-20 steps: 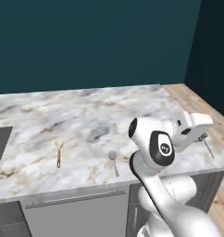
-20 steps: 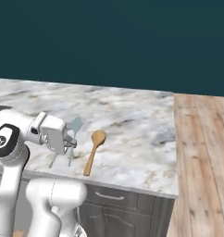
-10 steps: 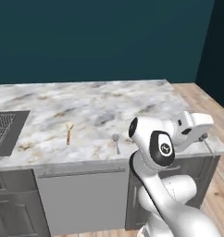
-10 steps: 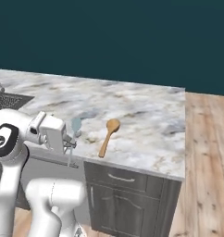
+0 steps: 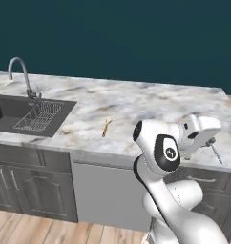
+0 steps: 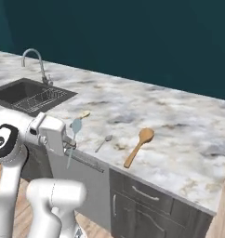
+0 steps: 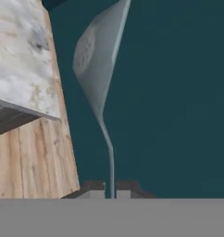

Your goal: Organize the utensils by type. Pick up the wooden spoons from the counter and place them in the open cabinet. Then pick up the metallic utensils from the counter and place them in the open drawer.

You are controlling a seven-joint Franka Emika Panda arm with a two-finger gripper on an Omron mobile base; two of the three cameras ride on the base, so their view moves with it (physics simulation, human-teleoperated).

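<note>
1. The marble counter (image 5: 136, 100) (image 6: 179, 121) runs wide across the scene, and the spoons lie towards its front edge.
2. The dark sink (image 5: 12, 112) (image 6: 16, 90) is sunk into the counter's left end, with a curved tap (image 5: 22, 71) (image 6: 37, 58) at its back rim.
3. The long wooden spoon (image 6: 139, 146) lies flat near the front edge. Its round bowl points away from the edge and its handle slants down towards it.
4. The gripper (image 6: 70, 145) (image 7: 110, 187) (image 5: 210, 143) hangs off the counter, just in front of its front edge. Its fingers are pressed tight on the thin handle of a grey metal spoon (image 6: 76, 126) (image 7: 97, 60).
5. That grey metal spoon is in the air, roughly upright, with its bowl above the fingers and its handle poking out below them.
6. The short wooden spoon (image 5: 106, 127) (image 6: 84, 114), pale head and orange-brown handle, lies between the sink's right rim and the other spoons, a little back from the front edge.
7. A small silver spoon (image 6: 103, 143) lies flat near the front edge, just left of the long wooden spoon and not touching it.
</note>
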